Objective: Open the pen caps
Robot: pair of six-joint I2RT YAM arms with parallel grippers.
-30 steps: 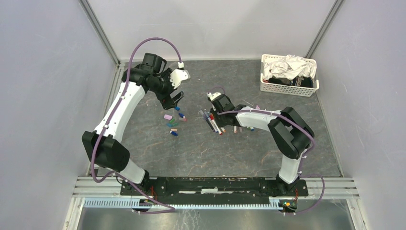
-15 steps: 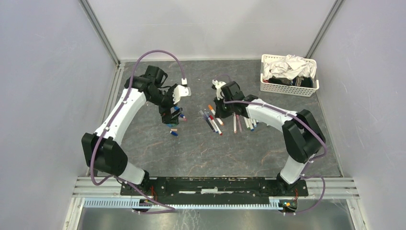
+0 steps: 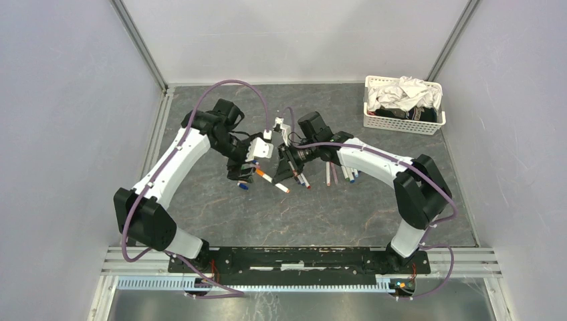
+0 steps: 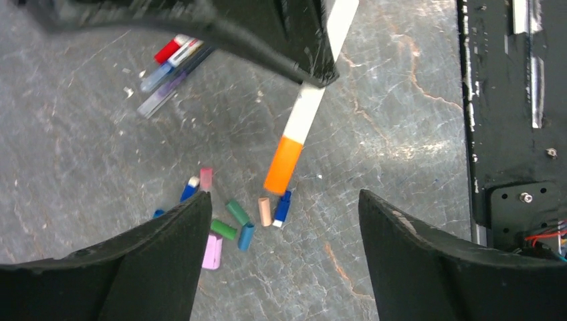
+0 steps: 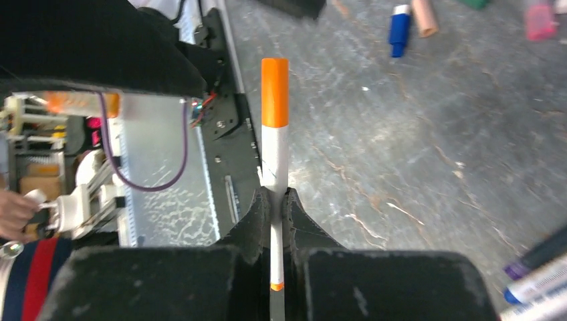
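Pen caps (image 4: 231, 224) loose on the counter (image 4: 401, 100), one orange cap (image 4: 283, 164) on a held pen

At the left, the left end effector (image 4: 281, 200) is spread wide above the counter and grips nothing. Under it the loose pen caps lie in a small group: blue, green, lilac and beige. The orange cap sits on a white pen (image 5: 275, 154) in front of this open gap, touching neither side. The right end effector (image 5: 275, 195) is pinching the barrel of this pen. Further right, more pens (image 3: 328, 172) lie on the counter.
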